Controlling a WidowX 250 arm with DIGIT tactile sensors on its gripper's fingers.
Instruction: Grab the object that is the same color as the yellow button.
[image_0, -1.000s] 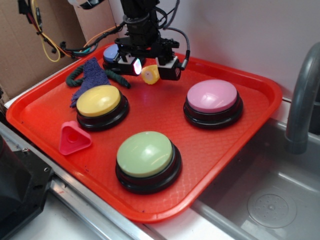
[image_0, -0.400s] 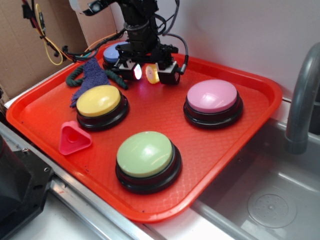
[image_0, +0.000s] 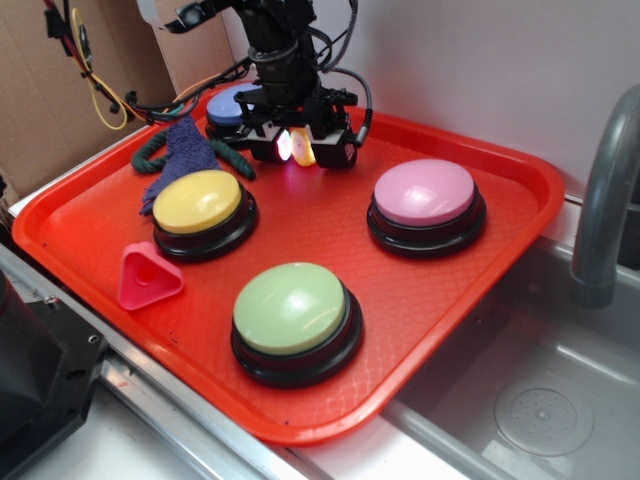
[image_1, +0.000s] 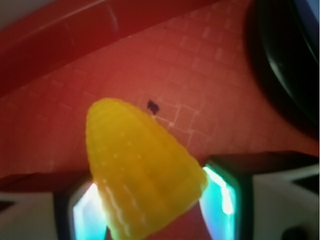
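The small yellow ribbed toy sits at the back of the red tray, low on the tray floor between my fingers. My gripper stands straight down over it, jaws drawn in on both sides of it. In the wrist view the toy fills the middle, and both glowing pads touch its flanks; my gripper is shut on it. The yellow button, with its black base, stands at the tray's left, in front of my gripper and apart from it.
A pink button stands right, a green button in front, and a blue button just behind-left of the gripper. A purple cloth with dark rope and a pink triangular piece lie left. A sink and faucet are right.
My gripper has come down around the yellow toy and its jaws have closed from wide open onto the toy. The buttons have not moved.
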